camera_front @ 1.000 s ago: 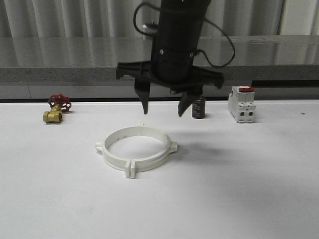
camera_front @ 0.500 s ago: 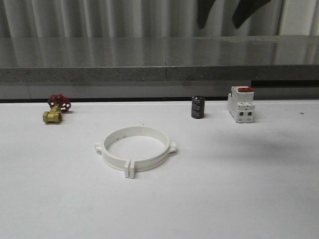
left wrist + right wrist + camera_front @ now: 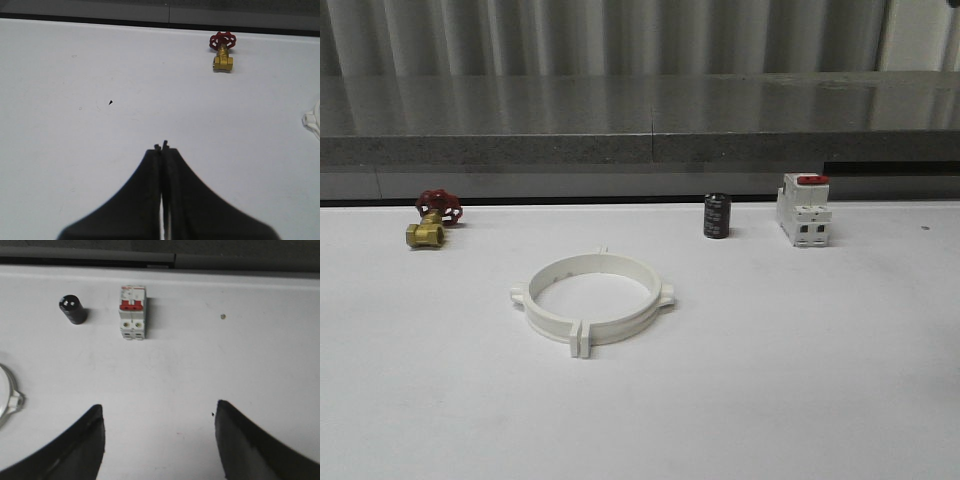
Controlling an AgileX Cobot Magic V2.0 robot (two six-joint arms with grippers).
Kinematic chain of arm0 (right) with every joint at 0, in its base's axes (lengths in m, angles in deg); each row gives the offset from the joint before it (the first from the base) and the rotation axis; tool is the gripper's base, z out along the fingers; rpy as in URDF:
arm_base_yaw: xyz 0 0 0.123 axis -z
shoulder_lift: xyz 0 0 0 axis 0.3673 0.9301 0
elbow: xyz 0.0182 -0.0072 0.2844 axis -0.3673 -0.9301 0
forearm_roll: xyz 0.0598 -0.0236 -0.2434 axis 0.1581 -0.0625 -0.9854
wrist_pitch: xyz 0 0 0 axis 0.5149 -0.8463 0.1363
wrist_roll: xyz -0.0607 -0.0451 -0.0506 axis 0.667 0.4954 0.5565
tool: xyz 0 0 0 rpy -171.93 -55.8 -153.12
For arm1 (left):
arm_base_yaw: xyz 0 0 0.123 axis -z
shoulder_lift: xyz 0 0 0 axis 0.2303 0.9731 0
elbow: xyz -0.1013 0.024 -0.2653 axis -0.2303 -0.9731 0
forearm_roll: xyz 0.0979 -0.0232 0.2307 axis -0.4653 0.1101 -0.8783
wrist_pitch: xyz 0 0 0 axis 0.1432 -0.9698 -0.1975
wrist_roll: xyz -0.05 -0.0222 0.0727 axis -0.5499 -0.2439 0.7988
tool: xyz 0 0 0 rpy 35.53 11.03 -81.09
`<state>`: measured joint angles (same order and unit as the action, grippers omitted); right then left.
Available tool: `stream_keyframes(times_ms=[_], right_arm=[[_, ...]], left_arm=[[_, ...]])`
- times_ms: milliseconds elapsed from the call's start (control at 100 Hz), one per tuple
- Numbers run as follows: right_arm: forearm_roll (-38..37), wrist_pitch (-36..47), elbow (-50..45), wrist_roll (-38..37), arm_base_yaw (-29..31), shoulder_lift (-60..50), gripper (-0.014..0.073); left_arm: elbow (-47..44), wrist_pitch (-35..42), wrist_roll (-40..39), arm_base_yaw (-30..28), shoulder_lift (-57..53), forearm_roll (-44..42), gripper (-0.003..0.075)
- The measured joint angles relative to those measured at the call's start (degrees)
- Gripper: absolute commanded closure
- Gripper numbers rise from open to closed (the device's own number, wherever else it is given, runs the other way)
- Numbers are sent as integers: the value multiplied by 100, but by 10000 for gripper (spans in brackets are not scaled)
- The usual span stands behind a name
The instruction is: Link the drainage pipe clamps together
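Note:
The two white drainage pipe clamps lie joined as one ring on the white table, flanges meeting at the front. One tab of the ring peeks in at the edge of the left wrist view, and another tab at the edge of the right wrist view. My left gripper is shut with nothing between its fingers, over bare table well away from the ring. My right gripper is open and empty, above bare table beside the ring.
A brass valve with a red handwheel sits at the back left. A black cylinder and a white breaker with a red top stand at the back right. A grey ledge runs behind the table.
The arm that hung open over the ring a second ago has lifted up and out of the front view. The ring has not moved.

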<state>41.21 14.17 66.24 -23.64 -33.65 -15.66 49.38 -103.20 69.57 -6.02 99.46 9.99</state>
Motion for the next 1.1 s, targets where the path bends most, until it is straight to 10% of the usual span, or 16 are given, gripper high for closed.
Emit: stream_keyframes(times_ms=[750,1100], right_arm=[[-93,-651,-2893,10,144,-4399,146],[-240,-835,-3143,10,144,-5020,620]], left_arm=[[0,0,0,0,0,0,740],[0,0,0,0,0,0,740]])
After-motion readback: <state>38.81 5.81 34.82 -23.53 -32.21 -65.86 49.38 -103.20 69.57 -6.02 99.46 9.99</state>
